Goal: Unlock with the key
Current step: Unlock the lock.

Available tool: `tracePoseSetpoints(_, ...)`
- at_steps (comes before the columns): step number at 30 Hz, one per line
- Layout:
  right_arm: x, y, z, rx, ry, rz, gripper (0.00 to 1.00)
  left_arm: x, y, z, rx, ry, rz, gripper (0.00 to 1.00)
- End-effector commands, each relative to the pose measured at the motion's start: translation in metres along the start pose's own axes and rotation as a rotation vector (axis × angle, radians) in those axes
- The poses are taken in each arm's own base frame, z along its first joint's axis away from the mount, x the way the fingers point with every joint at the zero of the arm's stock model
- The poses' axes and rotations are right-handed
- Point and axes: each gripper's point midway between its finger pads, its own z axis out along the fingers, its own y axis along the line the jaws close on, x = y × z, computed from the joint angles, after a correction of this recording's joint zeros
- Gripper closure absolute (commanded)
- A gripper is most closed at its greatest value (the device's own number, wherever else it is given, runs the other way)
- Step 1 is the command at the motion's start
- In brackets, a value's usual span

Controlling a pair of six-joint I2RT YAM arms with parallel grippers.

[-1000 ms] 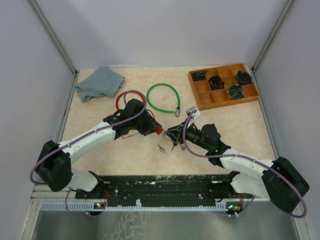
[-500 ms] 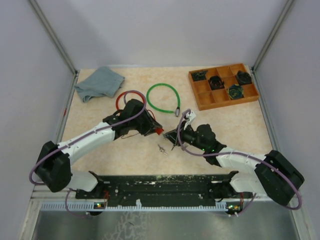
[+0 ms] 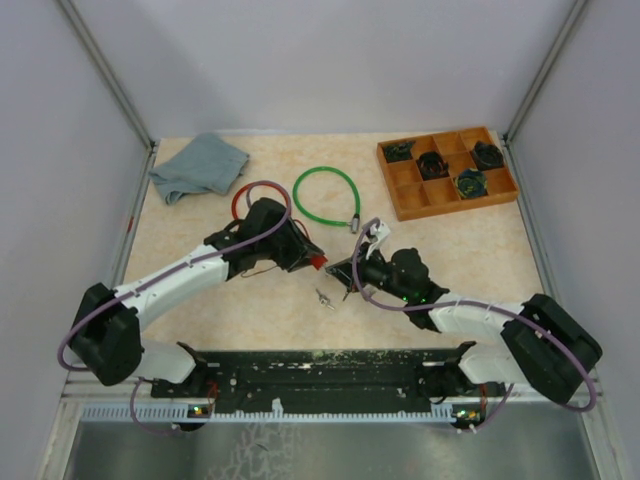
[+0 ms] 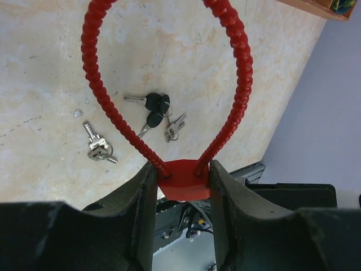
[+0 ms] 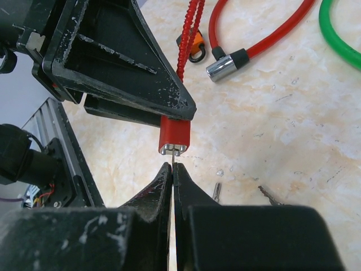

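Observation:
A small red padlock with a red ribbed cable shackle is clamped between my left gripper's jaws, above the table. In the right wrist view the padlock's silver underside faces my right gripper. That gripper is shut on a thin silver key whose tip meets the lock's bottom. From above, the left gripper and the right gripper meet at the lock mid-table.
Loose key bunches lie on the table: black-headed ones and silver ones, also visible from above. A green cable lock, a red cable lock, a grey cloth and a wooden compartment tray sit farther back.
My right gripper's jaws have closed on the key and its arm has swung slightly left and lower toward the lock. The left arm stayed still.

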Motion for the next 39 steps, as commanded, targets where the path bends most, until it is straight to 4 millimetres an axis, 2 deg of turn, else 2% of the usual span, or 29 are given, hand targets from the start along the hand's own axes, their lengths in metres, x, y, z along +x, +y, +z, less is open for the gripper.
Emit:
tracePoseSetpoints(1,-0.029,0.019,0.010,-0.068,-0.079,-0.072,1.00,0.003,-0.016,-0.010,0.079,0.020,-0.031,1.00)
tracePoseSetpoints(9,-0.050,0.031,0.020,-0.098,-0.130,-0.199,1.00,0.015,-0.019,-0.007,0.097,0.069,-0.037,1.00)
tracePoseSetpoints(14,-0.066,0.050,0.020,-0.191,-0.189,-0.268,1.00,0.029,-0.018,-0.001,0.086,0.113,-0.007,1.00)
tracePoseSetpoints(19,-0.079,0.032,0.021,-0.140,-0.187,-0.312,1.00,0.041,-0.016,0.001,0.075,0.155,0.031,1.00)
tracePoseSetpoints(23,-0.086,0.032,0.024,-0.139,-0.179,-0.366,1.00,0.049,-0.016,0.001,0.044,0.167,0.073,1.00)
tracePoseSetpoints(25,-0.092,0.035,0.025,-0.147,-0.197,-0.374,1.00,0.055,-0.018,0.003,0.048,0.177,0.084,1.00)
tracePoseSetpoints(29,-0.105,0.055,0.024,-0.235,-0.261,-0.325,1.00,0.071,-0.019,0.010,0.048,0.216,0.099,1.00)
tracePoseSetpoints(31,-0.111,0.055,0.022,-0.232,-0.289,-0.282,1.00,0.075,-0.018,0.010,0.043,0.228,0.101,1.00)
tracePoseSetpoints(33,-0.114,0.047,0.022,-0.196,-0.303,-0.285,1.00,0.074,-0.017,0.007,0.047,0.220,0.101,1.00)
tracePoseSetpoints(39,-0.093,0.039,0.026,-0.187,-0.226,-0.326,1.00,0.048,-0.026,-0.008,0.103,0.146,0.067,1.00)
